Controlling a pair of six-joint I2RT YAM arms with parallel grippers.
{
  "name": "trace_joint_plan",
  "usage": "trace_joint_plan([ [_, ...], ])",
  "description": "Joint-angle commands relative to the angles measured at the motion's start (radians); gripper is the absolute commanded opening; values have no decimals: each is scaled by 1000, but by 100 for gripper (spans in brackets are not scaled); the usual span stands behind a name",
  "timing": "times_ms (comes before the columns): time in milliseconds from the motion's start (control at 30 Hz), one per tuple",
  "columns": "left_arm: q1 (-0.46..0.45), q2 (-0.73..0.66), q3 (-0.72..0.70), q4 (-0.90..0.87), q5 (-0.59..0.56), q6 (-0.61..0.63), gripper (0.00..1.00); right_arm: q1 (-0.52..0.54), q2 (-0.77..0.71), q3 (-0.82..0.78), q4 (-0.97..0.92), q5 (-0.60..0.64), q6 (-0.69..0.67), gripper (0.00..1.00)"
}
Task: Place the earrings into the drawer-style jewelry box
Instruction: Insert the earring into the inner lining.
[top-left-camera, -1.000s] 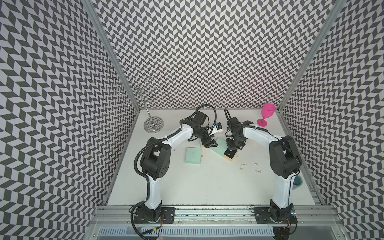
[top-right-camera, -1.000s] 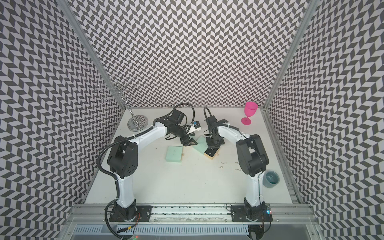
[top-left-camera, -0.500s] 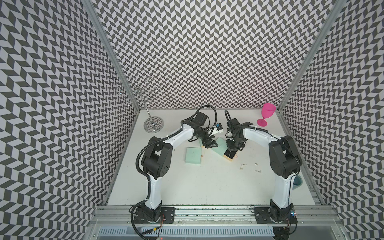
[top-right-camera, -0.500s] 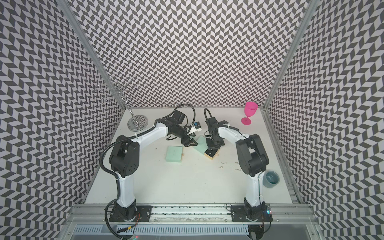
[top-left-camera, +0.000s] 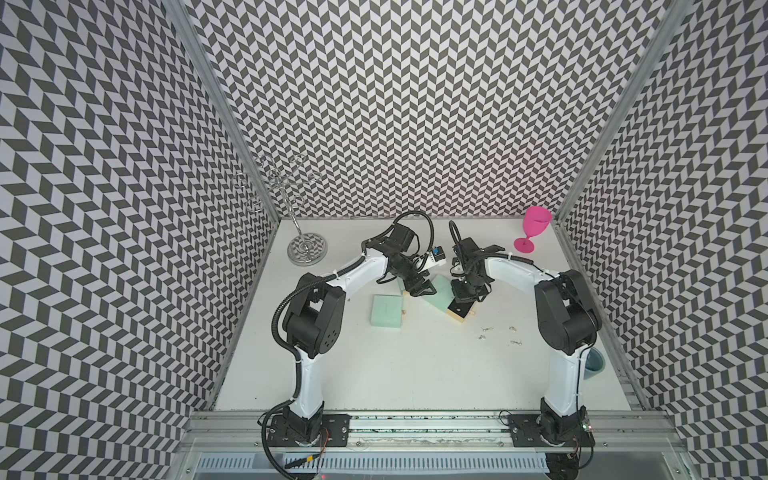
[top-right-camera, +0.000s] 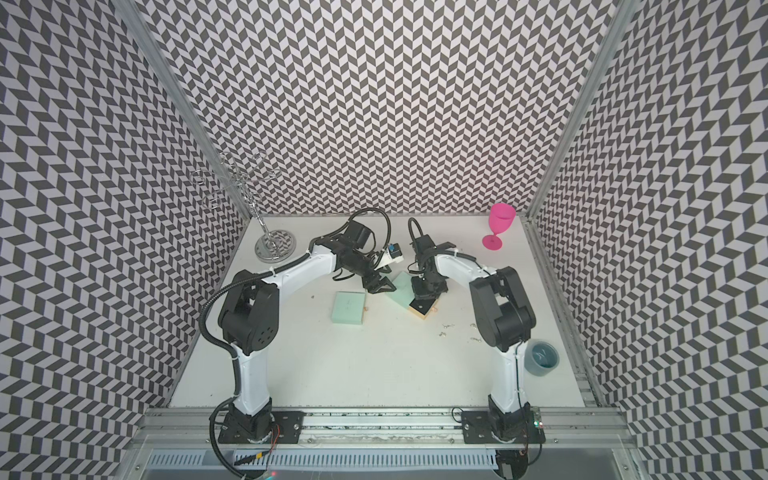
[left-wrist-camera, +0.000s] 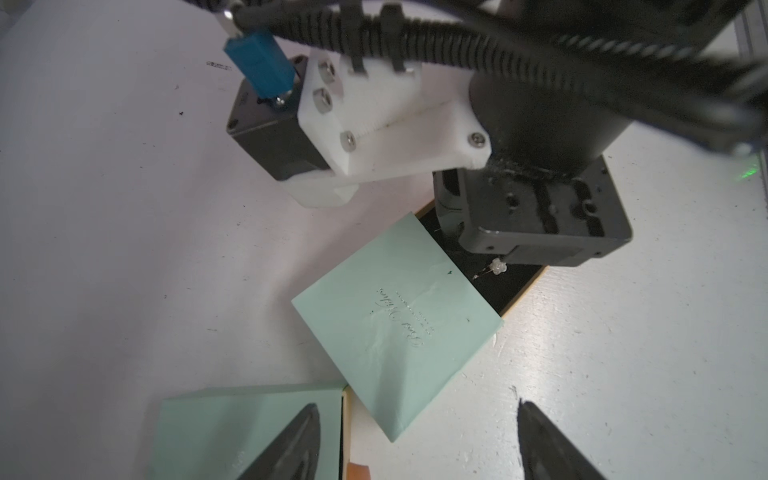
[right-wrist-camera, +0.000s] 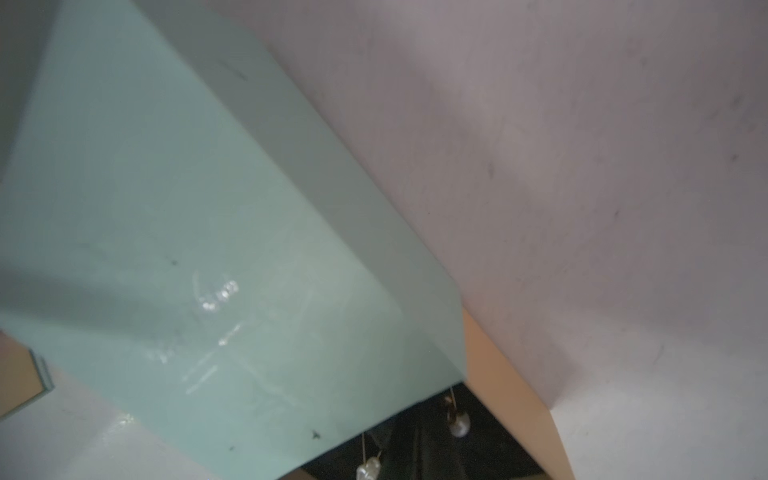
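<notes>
The jewelry box has a mint sleeve (top-left-camera: 438, 293) (left-wrist-camera: 399, 316) and its drawer (top-left-camera: 461, 312) (top-right-camera: 424, 309) pulled out, black-lined. My right gripper (top-left-camera: 464, 298) points down into the drawer, shut, its tips dark against the lining. Two pearl earrings (right-wrist-camera: 459, 426) (right-wrist-camera: 368, 469) lie in the drawer beside the tips; one earring (left-wrist-camera: 496, 266) shows just under the right gripper's body. Four more earrings (top-left-camera: 484, 332) (top-right-camera: 444, 328) lie loose on the table right of the drawer. My left gripper (left-wrist-camera: 415, 449) (top-left-camera: 419, 289) hangs open by the sleeve's far corner, holding nothing.
A second mint box (top-left-camera: 386, 311) (left-wrist-camera: 245, 424) lies left of the jewelry box. A chrome wire stand (top-left-camera: 305, 249) is at the back left, a pink goblet (top-left-camera: 532, 232) at the back right, a grey-blue cup (top-right-camera: 540, 357) by the right arm's base.
</notes>
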Motion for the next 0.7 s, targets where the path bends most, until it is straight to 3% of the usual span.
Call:
trace_joint_plan([
  [0,-8,6,-3,15,23,0,76,-3,25,-24,28,-8,7,3],
  [267,-7,3,-2,18,23,0,75,-2,15,-34,33,-7,10,3],
  [667,13,6,41,13,18,19,76,-3,-86,85,-92,14,27,10],
])
